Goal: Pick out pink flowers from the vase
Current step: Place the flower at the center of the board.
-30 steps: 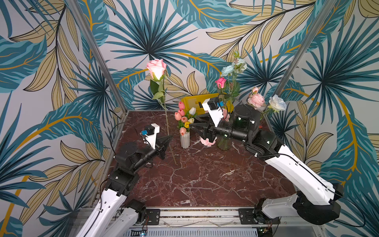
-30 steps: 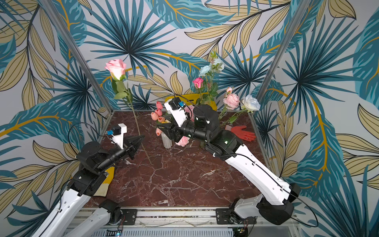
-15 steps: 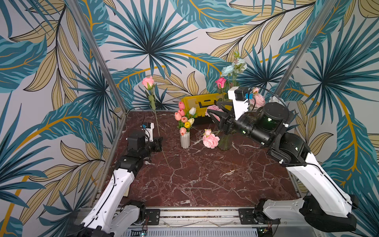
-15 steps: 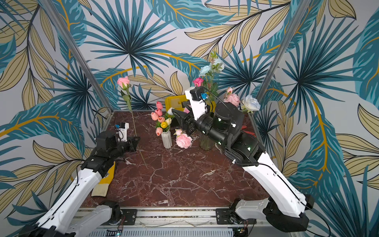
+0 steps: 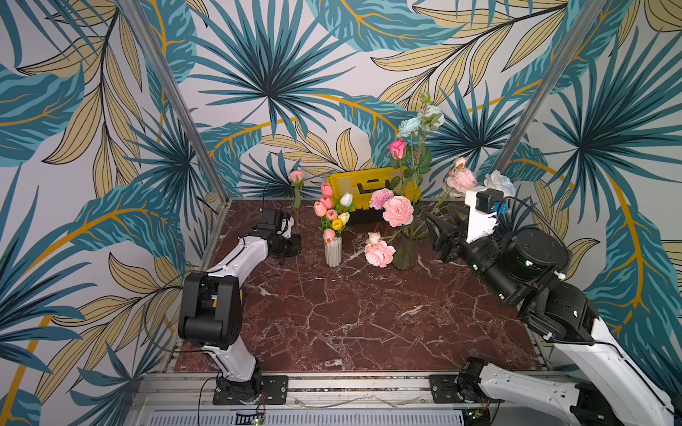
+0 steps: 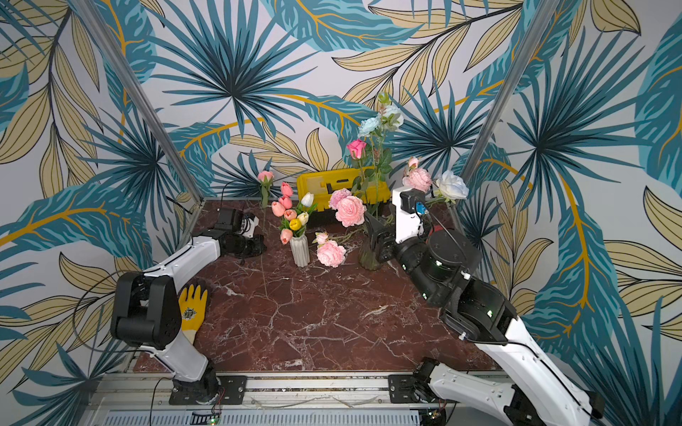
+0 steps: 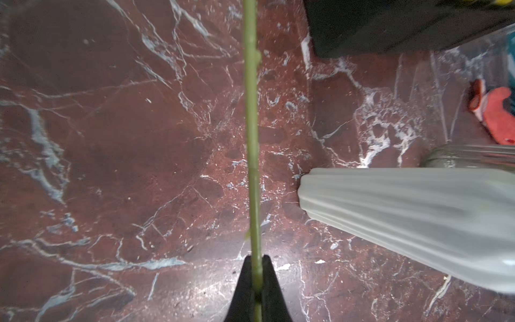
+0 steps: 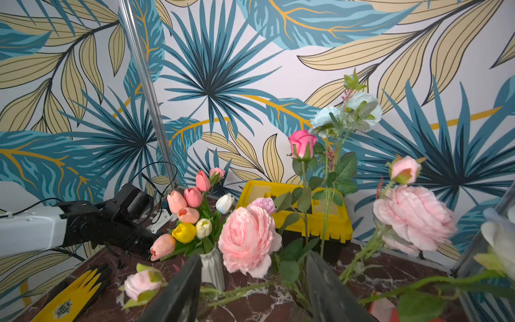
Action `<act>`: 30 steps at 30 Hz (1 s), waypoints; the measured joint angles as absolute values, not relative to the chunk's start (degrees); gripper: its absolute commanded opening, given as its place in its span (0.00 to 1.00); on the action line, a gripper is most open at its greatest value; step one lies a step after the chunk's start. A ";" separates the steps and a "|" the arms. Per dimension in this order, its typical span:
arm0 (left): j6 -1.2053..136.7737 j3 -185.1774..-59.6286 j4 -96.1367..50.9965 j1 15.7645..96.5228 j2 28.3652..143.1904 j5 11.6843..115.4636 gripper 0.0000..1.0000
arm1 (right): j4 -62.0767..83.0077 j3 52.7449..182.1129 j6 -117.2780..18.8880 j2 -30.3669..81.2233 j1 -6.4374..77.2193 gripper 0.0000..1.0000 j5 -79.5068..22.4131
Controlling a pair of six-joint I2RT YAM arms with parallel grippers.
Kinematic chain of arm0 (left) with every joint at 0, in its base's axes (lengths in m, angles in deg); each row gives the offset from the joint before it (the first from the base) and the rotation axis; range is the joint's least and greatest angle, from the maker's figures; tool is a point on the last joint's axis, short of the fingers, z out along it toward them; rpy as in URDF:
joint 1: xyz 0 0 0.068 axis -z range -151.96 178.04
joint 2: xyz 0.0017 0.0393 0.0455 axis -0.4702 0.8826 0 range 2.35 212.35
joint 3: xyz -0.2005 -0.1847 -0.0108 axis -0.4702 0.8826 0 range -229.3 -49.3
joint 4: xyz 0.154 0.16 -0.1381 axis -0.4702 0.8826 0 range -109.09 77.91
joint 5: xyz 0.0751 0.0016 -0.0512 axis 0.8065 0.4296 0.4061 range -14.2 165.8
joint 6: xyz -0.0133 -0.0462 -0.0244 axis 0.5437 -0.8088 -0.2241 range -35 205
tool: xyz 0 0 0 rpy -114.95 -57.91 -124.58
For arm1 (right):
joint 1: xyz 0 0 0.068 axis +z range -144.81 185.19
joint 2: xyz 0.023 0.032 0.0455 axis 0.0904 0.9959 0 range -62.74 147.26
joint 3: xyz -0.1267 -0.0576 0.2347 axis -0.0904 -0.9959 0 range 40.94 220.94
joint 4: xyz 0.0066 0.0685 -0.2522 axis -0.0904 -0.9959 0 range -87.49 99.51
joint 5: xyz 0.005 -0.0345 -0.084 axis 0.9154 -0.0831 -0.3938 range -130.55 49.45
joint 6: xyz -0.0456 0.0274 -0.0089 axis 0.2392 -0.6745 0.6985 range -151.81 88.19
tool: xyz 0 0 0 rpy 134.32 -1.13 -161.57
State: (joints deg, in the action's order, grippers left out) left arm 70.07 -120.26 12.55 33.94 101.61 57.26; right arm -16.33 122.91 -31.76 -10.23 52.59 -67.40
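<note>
Left pincer point(image 7: 256, 276) is pinching the pink rose point(image 5: 296, 177) by its stem, upright just beside the white tulip vase point(image 5: 333, 250). Right pincer point(image 8: 253, 259) is spread, facing the glass vase point(image 5: 406, 254) crowded with pink blooms and leaves. A pink peony point(image 5: 379, 253) hangs out of the glass vase, with a yellow toolbox point(image 5: 369, 184) behind.

In both top views, the left arm is standing on its base at 7 o'clock, folding sharply at the elbow, with the forearm pointing toward 2 o'clock and the wrist bending downward. The left gripper point(image 5: 292, 246) is pinching the pink rose stem point(image 7: 252, 139) between closed jaws. The right arm is leaning from 5 o'clock toward 10 o'clock. The right gripper point(image 5: 441, 223) is pointing toward 9 o'clock, jaws standing apart and gripping nothing.
</note>
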 measured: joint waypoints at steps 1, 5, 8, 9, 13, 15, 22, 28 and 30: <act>70.31 -120.74 13.14 33.94 103.25 57.13 0.00 | -16.55 122.72 -31.73 -10.68 52.59 0.61 -67.66; 71.14 -121.70 15.06 34.04 108.56 56.78 0.00 | -16.46 120.84 -31.27 -12.45 52.59 0.61 -69.10; 71.70 -121.70 15.94 34.77 111.12 56.71 0.00 | -16.46 118.43 -30.84 -13.44 52.59 0.61 -70.13; 71.81 -121.70 16.27 35.16 111.75 56.78 0.00 | -16.44 117.69 -30.68 -13.57 52.59 0.61 -70.39; 71.92 -122.03 16.31 37.24 113.68 56.32 0.00 | -16.38 115.77 -30.31 -13.50 52.61 0.61 -70.74; 71.57 -122.90 16.16 37.93 114.35 56.23 0.04 | -16.38 115.37 -30.23 -13.53 52.61 0.61 -70.74; 70.76 -123.86 15.28 38.18 115.08 57.37 0.01 | -16.29 115.04 -30.03 -14.77 52.59 0.61 -71.00; 70.37 -123.10 13.80 37.76 114.44 59.81 0.05 | -16.31 114.83 -30.05 -15.54 52.59 0.61 -71.33; 70.24 -122.71 13.38 37.59 114.20 60.27 0.07 | -16.33 114.83 -30.09 -15.54 52.59 0.62 -70.85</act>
State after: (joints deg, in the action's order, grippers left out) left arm 70.24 -122.71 13.38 37.59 114.20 60.27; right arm -16.33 114.83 -30.09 -15.54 52.59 -70.85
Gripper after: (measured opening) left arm 0.064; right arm 0.614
